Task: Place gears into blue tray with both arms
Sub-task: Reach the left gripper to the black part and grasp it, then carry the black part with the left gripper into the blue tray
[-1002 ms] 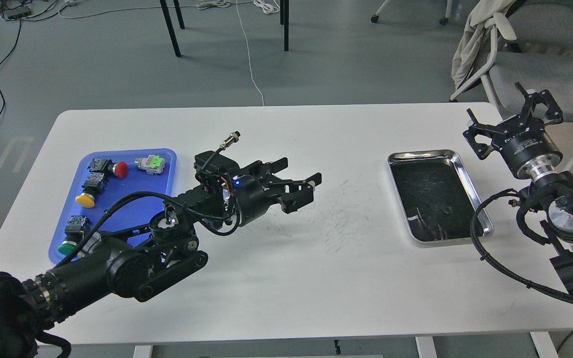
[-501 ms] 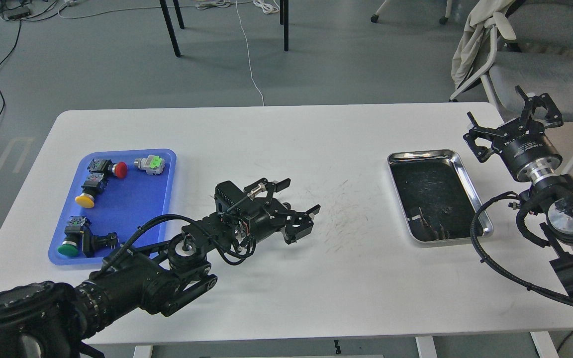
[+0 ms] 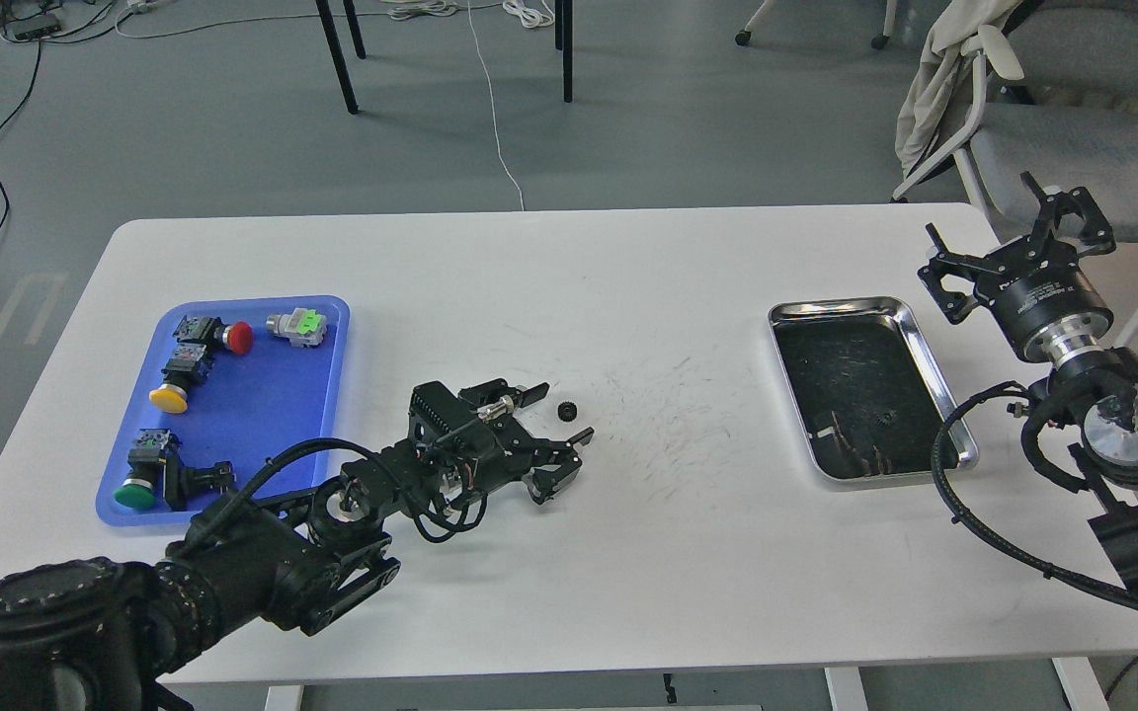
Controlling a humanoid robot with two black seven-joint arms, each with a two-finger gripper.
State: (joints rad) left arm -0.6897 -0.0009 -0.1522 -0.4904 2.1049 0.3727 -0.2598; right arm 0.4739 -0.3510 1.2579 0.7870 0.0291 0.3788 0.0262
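The blue tray (image 3: 263, 415) holds only push-button switches (image 3: 174, 380) — one gear (image 3: 565, 410) lies between the left pincer's (image 3: 554, 427) wide fingers.

The left arm (image 3: 263, 553) is stretched low from the lower-left corner toward the middle of the view, its wrist bent down. The left gripper (image 3: 561, 439) is held low with its two fingers spread apart. The right arm (image 3: 1112, 444) is raised at the right edge, and the right gripper (image 3: 1014, 242) is pointed up and away, its fingers parted.
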